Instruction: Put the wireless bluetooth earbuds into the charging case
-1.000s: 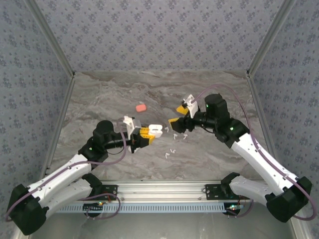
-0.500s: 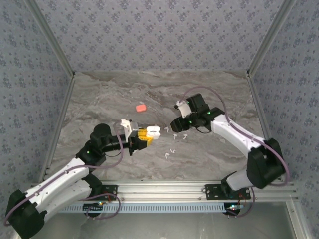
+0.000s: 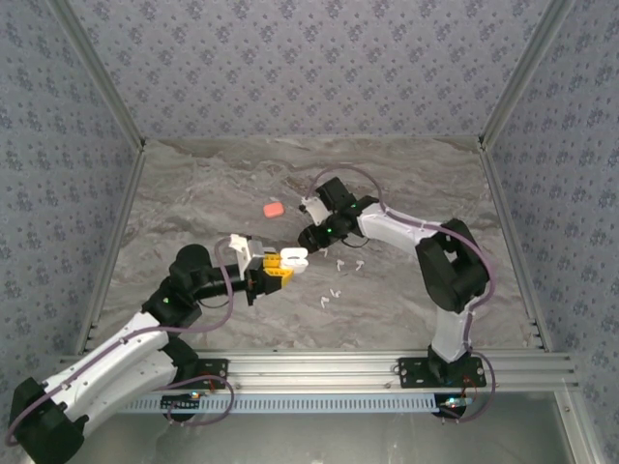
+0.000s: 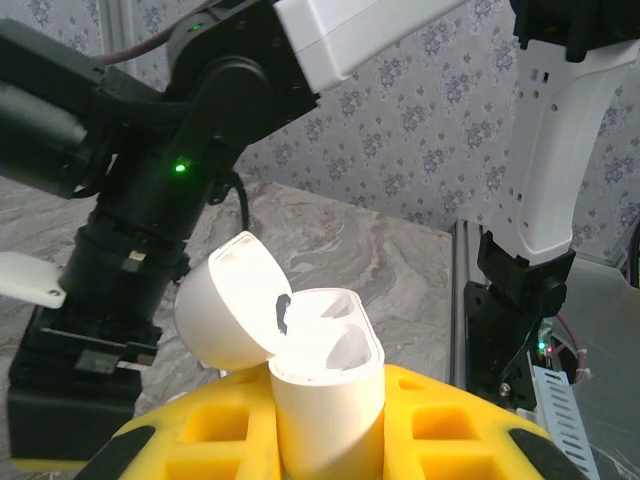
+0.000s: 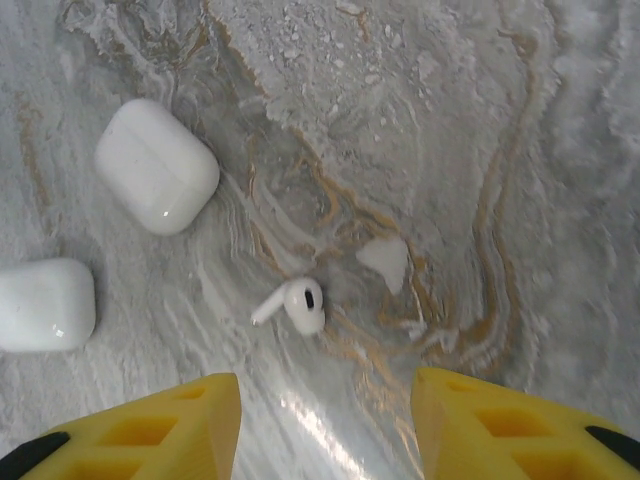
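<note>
Marbled grey table (image 3: pixel 193 184) carries all loose items. At centre of the overhead view the left gripper (image 3: pixel 276 269) is clamped on the open white charging case (image 4: pixel 325 385), lid tipped to the back. Above the surface the right gripper (image 5: pixel 325 425) hangs, fingers apart, holding nothing. One white earbud (image 5: pixel 298 303) lies mid-frame below that gap; other earbuds (image 3: pixel 336 293) lie loose just right of centre.

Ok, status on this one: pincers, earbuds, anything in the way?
Left pincer shut on open white case. Right pincer open, hovering over a loose white earbud on the table. Nothing between them.
</note>
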Controlling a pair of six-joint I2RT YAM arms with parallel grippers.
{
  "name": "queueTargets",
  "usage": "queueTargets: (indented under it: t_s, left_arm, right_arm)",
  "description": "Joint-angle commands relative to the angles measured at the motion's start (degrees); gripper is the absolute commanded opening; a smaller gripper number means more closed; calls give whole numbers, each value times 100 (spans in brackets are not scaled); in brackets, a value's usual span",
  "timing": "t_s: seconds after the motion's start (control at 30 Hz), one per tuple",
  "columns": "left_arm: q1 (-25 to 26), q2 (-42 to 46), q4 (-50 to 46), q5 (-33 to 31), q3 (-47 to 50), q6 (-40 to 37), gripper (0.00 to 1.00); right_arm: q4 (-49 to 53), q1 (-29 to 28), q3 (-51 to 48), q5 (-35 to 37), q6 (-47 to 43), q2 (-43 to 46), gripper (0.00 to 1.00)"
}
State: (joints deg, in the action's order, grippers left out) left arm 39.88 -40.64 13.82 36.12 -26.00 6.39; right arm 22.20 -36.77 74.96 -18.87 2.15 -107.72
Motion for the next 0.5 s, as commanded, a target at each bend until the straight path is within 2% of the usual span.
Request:
queueTargets:
  t_s: [0.0,0.27,0.47]
  left_arm:
    - [37,135,-7,-74,26,-142,0]
    - [38,223,-54,-129,49,-141,0]
    - [33,268,-65,-185,77,-149,0]
  right_arm:
    - [-3,-78,367,-107,-21,-400,49]
    - [193,-293,920,-151,-118,-1104,45]
    - [251,-337,868,-163,-127,-1231,42]
